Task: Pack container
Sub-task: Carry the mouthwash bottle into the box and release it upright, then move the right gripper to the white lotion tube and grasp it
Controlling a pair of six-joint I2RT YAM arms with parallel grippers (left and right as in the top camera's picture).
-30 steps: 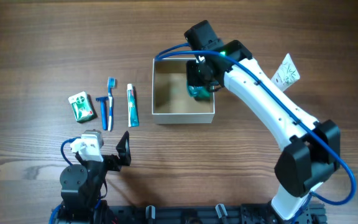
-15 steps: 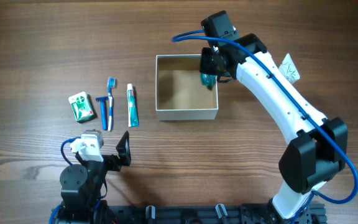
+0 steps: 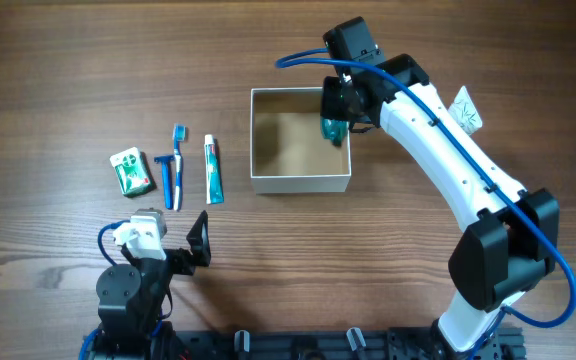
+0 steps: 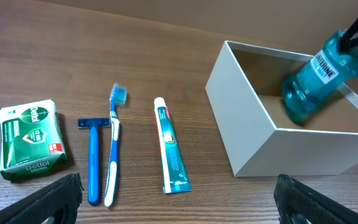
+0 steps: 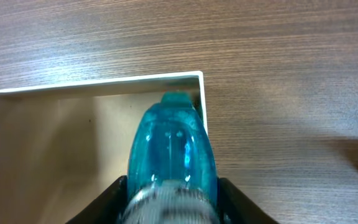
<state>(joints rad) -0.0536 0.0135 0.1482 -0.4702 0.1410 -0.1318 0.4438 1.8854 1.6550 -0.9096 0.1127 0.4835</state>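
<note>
Locates the container (image 3: pixel 300 183) on the wooden table (image 3: pixel 68 80), somewhat right of centre, upright, top open, white outside, tan inside. Finds the right gripper (image 3: pixel 340 108) over the container's far right corner, opening around a teal mouthwash bottle (image 3: pixel 333 130). Confirms from the right wrist view two black fingers (image 5: pixel 118 202) on opposite sides of the bottle's upper body, with the base pointing down toward that corner, just inside the wall. Records the bottle as tilted in the left wrist view, lower part below the rim line, upper part above it. Cannot tell whether the base touches the container floor. Finds the left gripper (image 4: pixel 179 208) low at the near left of the table, fingers (image 4: pixel 48 199) spread wide with bare wood between them, well apart from the container. Notes four items lying flat in a row left of the container: a green soap pack (image 3: pixel 131 172), a blue razor (image 3: pixel 165 180), a blue-and-white toothbrush (image 3: pixel 178 165) just beside the razor, and a toothpaste tube (image 3: pixel 213 170) nearest the container but apart from it. Logs a small white packet (image 3: pixel 461 115) on the table to the right, well apart from the container.
</note>
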